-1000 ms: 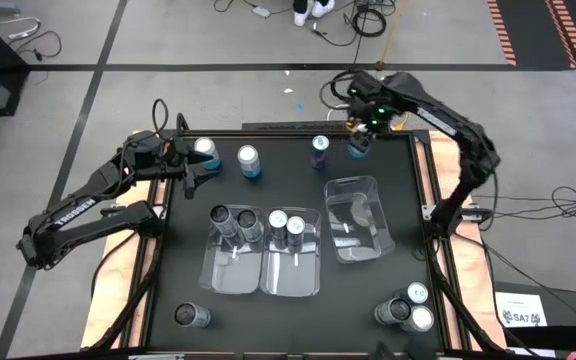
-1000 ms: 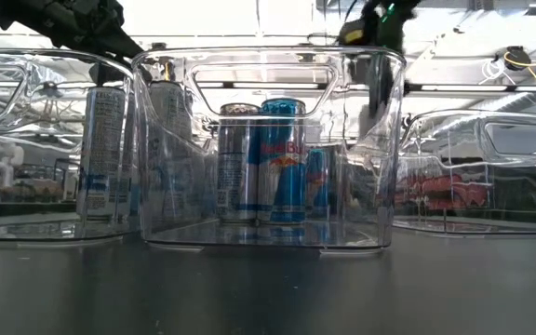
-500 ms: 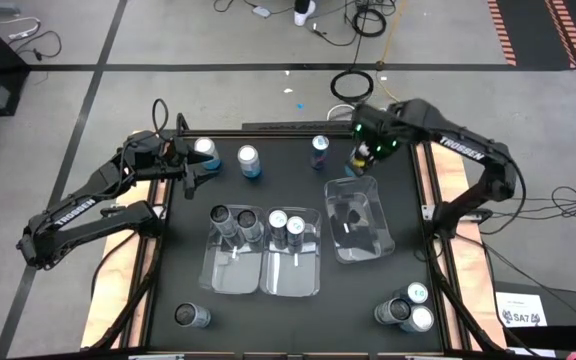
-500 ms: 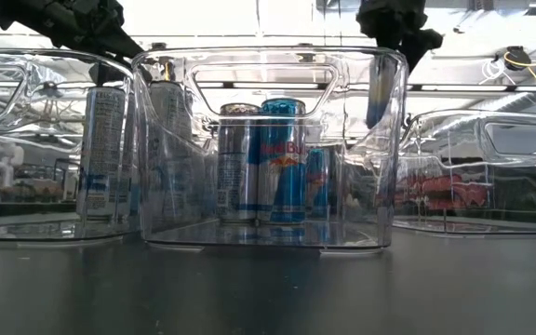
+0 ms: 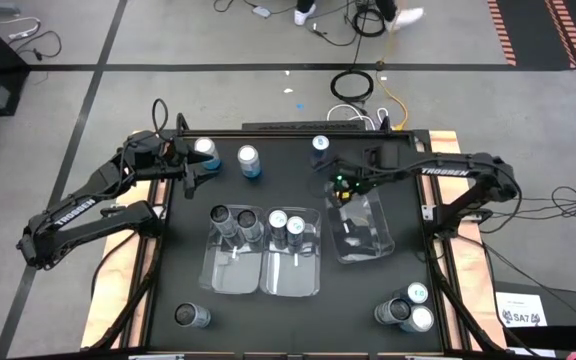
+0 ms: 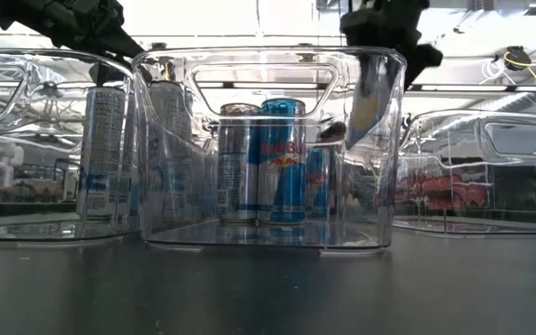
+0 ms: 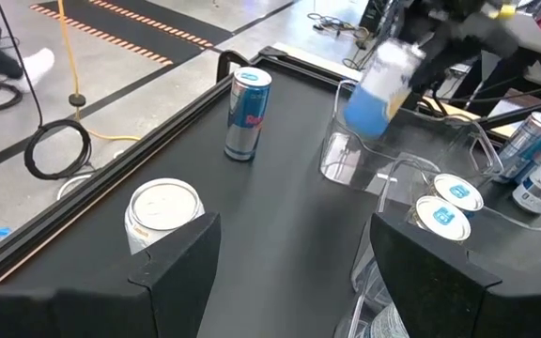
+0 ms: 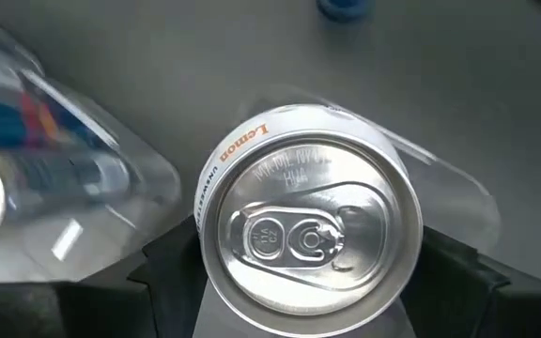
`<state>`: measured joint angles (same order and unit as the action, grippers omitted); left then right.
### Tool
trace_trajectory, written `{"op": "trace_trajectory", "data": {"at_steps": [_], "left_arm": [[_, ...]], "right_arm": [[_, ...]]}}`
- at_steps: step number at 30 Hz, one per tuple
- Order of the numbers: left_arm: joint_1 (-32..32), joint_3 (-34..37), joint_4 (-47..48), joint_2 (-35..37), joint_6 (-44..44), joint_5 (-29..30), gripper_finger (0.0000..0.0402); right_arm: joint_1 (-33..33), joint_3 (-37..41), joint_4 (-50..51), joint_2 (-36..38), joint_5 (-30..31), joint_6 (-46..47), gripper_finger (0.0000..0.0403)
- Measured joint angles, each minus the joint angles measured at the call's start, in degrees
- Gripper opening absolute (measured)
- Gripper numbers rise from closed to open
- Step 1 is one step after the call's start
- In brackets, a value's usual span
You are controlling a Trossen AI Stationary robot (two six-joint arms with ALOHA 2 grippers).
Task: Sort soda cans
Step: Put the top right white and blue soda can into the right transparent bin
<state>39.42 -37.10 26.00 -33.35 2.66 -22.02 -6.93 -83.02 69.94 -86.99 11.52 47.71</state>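
Left gripper (image 5: 190, 172): hovering over the far-left part of the table (image 5: 268, 310), fingers standing apart with nothing between them, just beside the silver-white can (image 5: 205, 150) at the far-left edge.
Blue-and-white can (image 5: 249, 160): standing upright just right of the silver-white one, on bare table.
Near-left can (image 5: 192, 316): dark top, sitting alone by the near-left corner.
Left bin (image 5: 230, 252): clear plastic, holding two dark-topped cans (image 5: 233, 222) at its far end.
Middle bin (image 5: 293, 256): touching the left bin, holding two blue-and-white cans (image 5: 287, 226) at its far end.
Far blue can (image 5: 319, 148): standing upright near the far edge, between the arms.
Right gripper (image 5: 348, 186): reaching leftward over the far end of the right bin (image 5: 361, 218), clamping a white can (image 8: 308, 246) whose side reads "Lemon"; in the low view the can is hanging tilted above table height.
Near-right cluster (image 5: 408, 308): three cans standing close together by the near-right corner.
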Motion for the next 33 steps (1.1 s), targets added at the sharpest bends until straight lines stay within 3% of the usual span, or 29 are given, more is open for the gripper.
{"op": "trace_trajectory", "data": {"at_steps": [15, 26, 33], "left_arm": [[-0.1, 0.0, 0.0, 0.0, 0.0, 0.0, 0.0284], [-0.1, 0.0, 0.0, 0.0, 0.0, 0.0, 0.0284], [-0.1, 0.0, 0.0, 0.0, 0.0, 0.0, 0.0284]], "right_arm": [[1.8, 12.2, -13.9, -1.0, 1.7, 6.3, 0.0275], [1.9, 14.4, -16.5, -3.2, 0.1, 4.9, 0.0279], [2.1, 14.4, -17.8, -5.2, 0.3, 5.4, 0.0311]]}}
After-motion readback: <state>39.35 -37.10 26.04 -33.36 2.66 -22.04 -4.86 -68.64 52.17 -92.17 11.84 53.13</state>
